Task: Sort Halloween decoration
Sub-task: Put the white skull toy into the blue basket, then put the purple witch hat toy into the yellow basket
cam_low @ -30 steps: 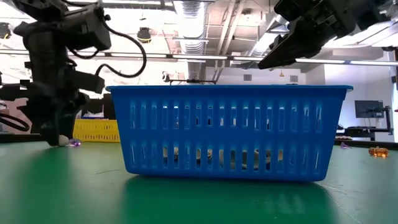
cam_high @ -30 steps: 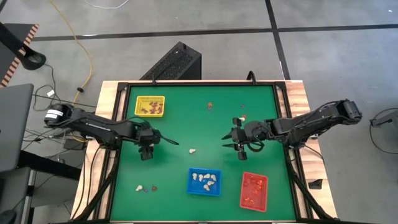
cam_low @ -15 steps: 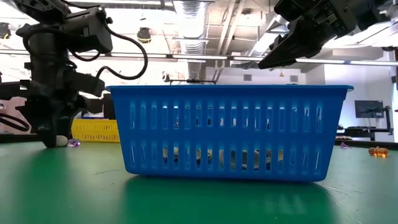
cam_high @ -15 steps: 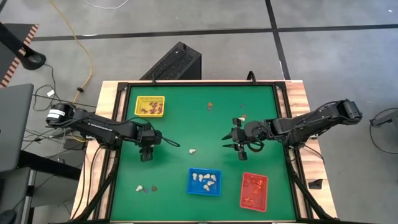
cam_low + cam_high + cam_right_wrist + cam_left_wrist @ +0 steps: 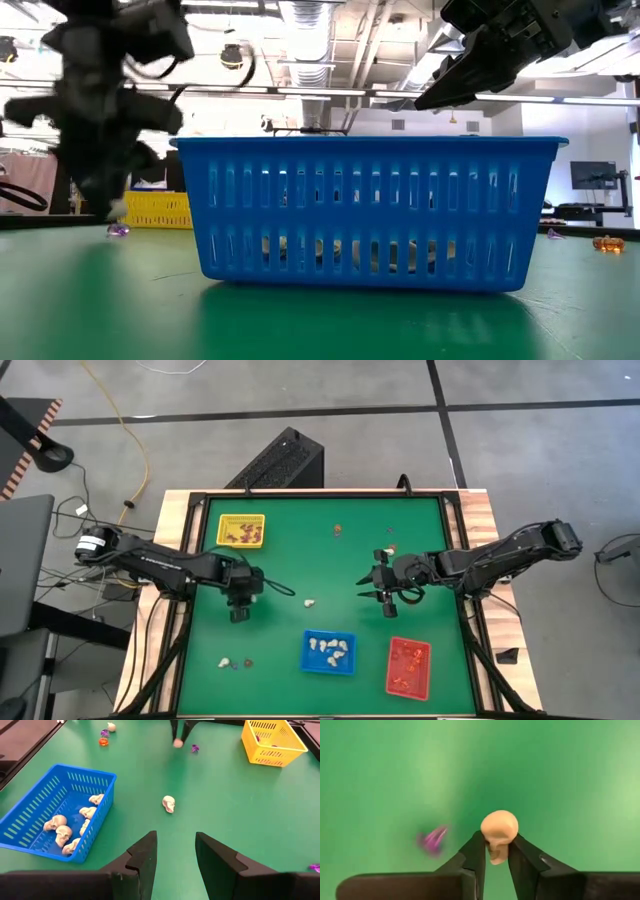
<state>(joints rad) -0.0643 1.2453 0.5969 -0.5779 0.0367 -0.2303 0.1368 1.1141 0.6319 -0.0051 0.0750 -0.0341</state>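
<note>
My left gripper (image 5: 239,616) stands over the table's left half, shut on a small cream skull (image 5: 499,827). A purple trinket (image 5: 434,840) lies on the green mat beside it. The same gripper (image 5: 178,735) shows far off in the right wrist view, with the skull (image 5: 177,743) at its tips. Another cream skull (image 5: 309,603) lies loose mid-table. My right gripper (image 5: 175,837) hangs open above the mat right of centre, holding nothing. My left gripper pinches the skull's narrow lower part (image 5: 496,851) between its two fingertips, one on each side. The rounded crown (image 5: 500,820) sticks out past the tips. The fingers come steeply from above, pointing down.
A yellow tray (image 5: 241,530) stands far left, a blue tray (image 5: 329,652) with several cream skulls near centre, and a red tray (image 5: 408,666) near right. Small trinkets lie near left (image 5: 233,661) and far centre (image 5: 338,530). The blue tray (image 5: 370,210) fills the low view.
My left gripper has closed on the cream skull that lay beside the purple trinket and has shifted a little toward the near edge. The skull has left its spot on the mat; the purple trinket stays. My right gripper has kept still.
</note>
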